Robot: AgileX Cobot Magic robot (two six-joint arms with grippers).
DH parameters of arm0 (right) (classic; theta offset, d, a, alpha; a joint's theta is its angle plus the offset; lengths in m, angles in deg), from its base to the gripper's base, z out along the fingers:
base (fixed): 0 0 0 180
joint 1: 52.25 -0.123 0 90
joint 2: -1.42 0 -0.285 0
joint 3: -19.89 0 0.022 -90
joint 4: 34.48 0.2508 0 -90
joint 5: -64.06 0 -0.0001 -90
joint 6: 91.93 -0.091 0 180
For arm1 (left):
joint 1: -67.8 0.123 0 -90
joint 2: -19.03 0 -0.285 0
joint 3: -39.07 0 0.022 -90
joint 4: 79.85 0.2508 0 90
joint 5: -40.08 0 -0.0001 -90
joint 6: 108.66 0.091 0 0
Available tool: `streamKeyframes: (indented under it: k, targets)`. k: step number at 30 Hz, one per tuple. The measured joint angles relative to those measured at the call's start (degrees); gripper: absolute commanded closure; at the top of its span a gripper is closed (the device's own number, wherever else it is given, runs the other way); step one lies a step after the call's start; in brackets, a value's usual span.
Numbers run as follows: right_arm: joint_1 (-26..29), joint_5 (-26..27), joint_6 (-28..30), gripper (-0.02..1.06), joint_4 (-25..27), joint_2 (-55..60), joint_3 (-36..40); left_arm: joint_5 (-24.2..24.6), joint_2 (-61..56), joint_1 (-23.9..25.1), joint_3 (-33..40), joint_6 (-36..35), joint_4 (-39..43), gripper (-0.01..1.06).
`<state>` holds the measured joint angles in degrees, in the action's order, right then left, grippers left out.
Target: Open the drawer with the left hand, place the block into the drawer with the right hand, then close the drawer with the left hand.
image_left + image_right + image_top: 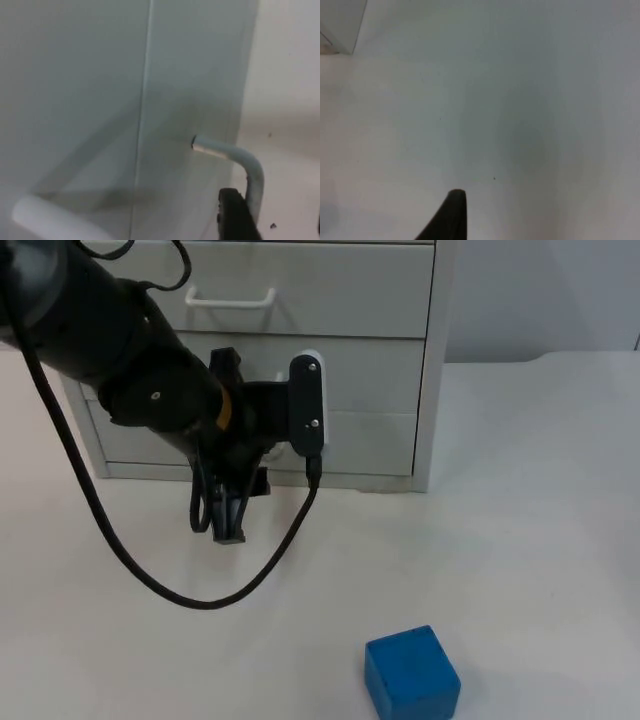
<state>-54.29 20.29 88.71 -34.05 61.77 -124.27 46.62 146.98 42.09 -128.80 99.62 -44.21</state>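
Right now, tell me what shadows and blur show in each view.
Top view: even light; the left arm casts a soft shadow on the drawer cabinet; blue block sharp. Left wrist view: close and soft, the cabinet's handle throws diagonal shadows on the drawer front. Right wrist view: a faint dark patch on the white table.

I've got the white table top [520, 490] in front of me, drawer cabinet [380, 360] sitting on it up around 12 o'clock against the back, and a blue block [412, 673] resting at about 5 o'clock, well apart.
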Motion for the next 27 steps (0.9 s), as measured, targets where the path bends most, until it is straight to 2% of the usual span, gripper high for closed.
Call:
streamKeyframes:
  k: [2, 3, 11, 18, 27]
  targets:
    - [0.0, 0.0, 0.0, -0.01, 0.0, 0.0, 0.0, 0.4, 0.1, 0.0, -0.5, 0.0, 0.3, 1.02]
    - [0.0, 0.1, 0.0, -0.01, 0.0, 0.0, 0.0, 0.5, 0.1, 0.0, -0.5, 0.0, 0.6, 1.05]
    - [0.0, 0.1, 0.0, -0.01, 0.0, 0.0, 0.0, 3.2, 0.1, -0.9, -0.8, 0.6, 1.9, 1.05]
    - [0.0, 0.1, 0.0, -0.01, 0.0, 0.0, 0.0, 8.8, -1.0, -4.2, 0.9, 0.1, 2.3, 1.05]
    - [0.0, 0.1, 0.0, -0.01, 0.0, 0.0, 0.0, 9.1, -4.0, -7.2, 7.7, -4.5, 4.2, 1.05]
